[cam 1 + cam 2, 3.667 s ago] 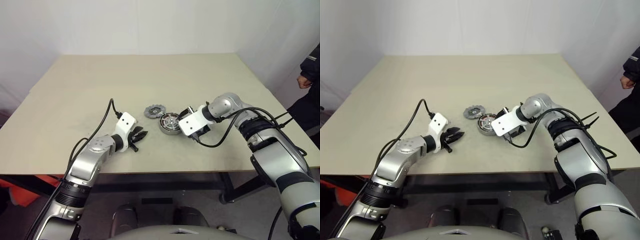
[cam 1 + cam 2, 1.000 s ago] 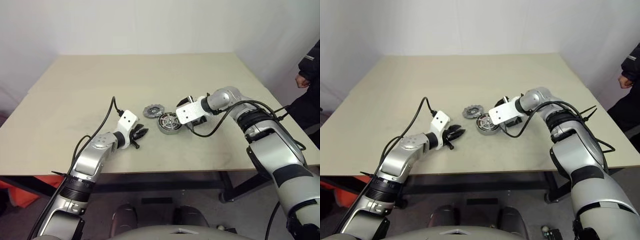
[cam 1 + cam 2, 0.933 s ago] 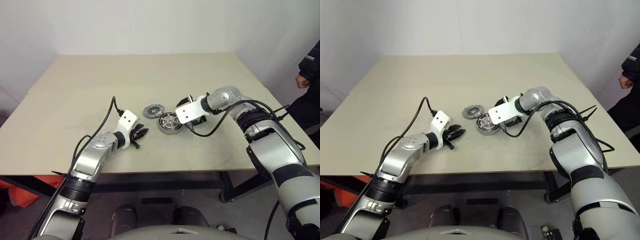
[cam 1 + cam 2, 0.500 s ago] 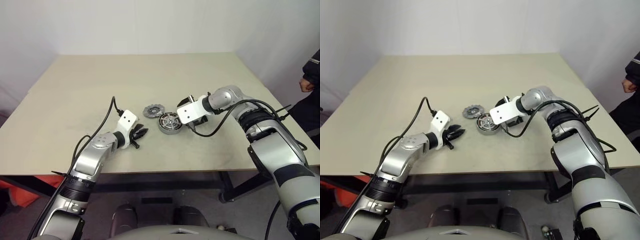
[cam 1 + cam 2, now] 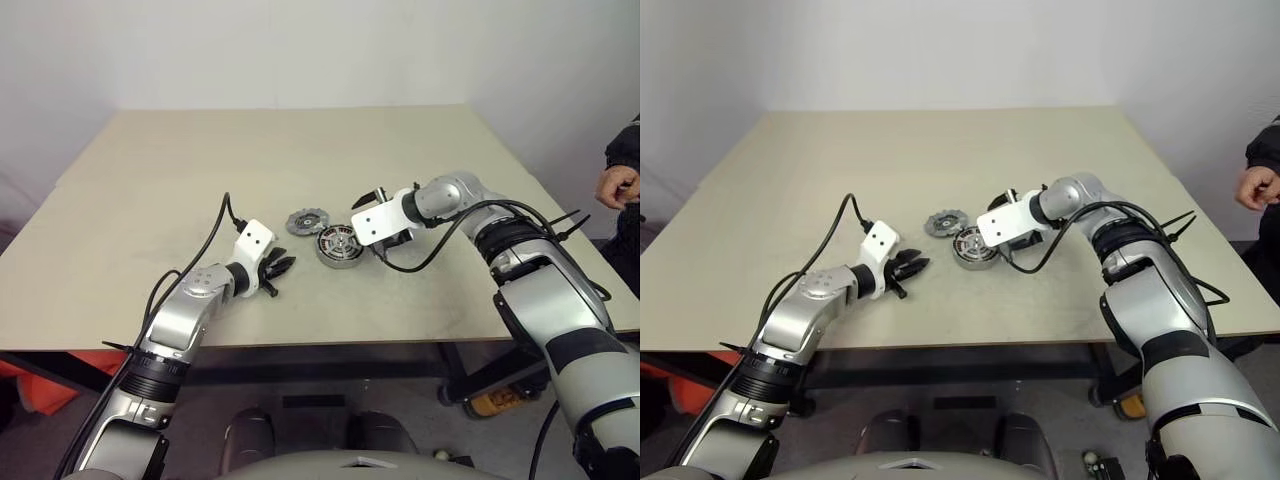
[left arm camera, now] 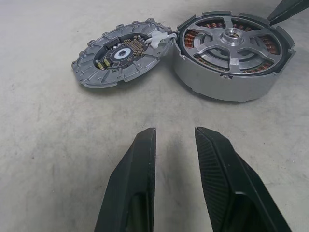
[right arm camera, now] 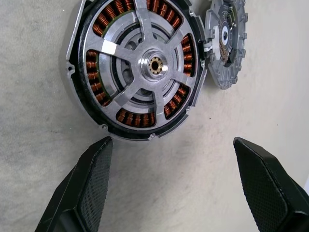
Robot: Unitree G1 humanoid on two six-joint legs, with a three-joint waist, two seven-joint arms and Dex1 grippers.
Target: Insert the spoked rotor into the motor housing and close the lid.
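Observation:
The motor housing [image 5: 338, 248] sits mid-table, copper windings showing around its inside [image 7: 99, 79]. The spoked rotor [image 7: 155, 64] lies seated inside it, its silver spokes and hub level with the rim. The lid [image 5: 308, 222] lies tilted just beyond the housing toward the left, its notched edge touching the housing [image 6: 120, 52]. My right gripper [image 7: 172, 142] hovers close over the housing's right side, open wide, with nothing between its fingers. My left gripper [image 6: 175, 133] rests low over the table a short way to the housing's left, its fingers [image 6: 140, 159] a narrow gap apart and empty.
The beige table [image 5: 300, 150] stretches bare around the parts. A black cable [image 5: 215, 225] runs along my left arm. A person's hand [image 5: 618, 185] and dark sleeve show beyond the table's right edge.
Since the oldest frames my right gripper has shifted slightly toward the far side of the housing. Over the last second both arms stay still; the person's hand at the right has lowered.

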